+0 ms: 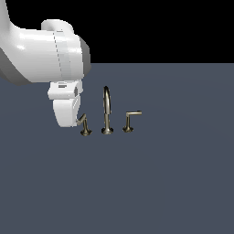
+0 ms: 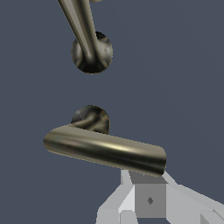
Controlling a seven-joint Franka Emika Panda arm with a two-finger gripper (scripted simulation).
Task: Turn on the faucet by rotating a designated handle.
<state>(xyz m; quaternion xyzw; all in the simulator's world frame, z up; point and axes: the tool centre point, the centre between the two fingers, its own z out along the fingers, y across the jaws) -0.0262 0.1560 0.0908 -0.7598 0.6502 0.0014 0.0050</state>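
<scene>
The handle is the brass-coloured L-shaped lever at the exterior view's left end of the faucet set, standing on the dark slate-blue desk. Its round foot sits on the desk and its stem slants up toward 11 o'clock, where a short bar slants down from the top to the left, its end at the white pincer. In the wrist view the handle fills the middle: its long thin bar runs from about 9 o'clock to 4 o'clock across the picture, with the round foot showing just behind the bar's 9 o'clock end. A grey part of the pincer lies just beside the bar's other end; whether it touches the bar cannot be told, and no view shows whether the jaws are apart or together.

At 3 o'clock from the handle in the exterior view stands the tall arched spout on its round base, near but apart. In the wrist view the spout appears at 12 o'clock from the handle. Farther toward 3 o'clock in the exterior view is the second lever, with an upright stem and a short bar pointing to the exterior view's right.

The white arm reaches in from the exterior view's upper left, at 10 o'clock from the faucet.
</scene>
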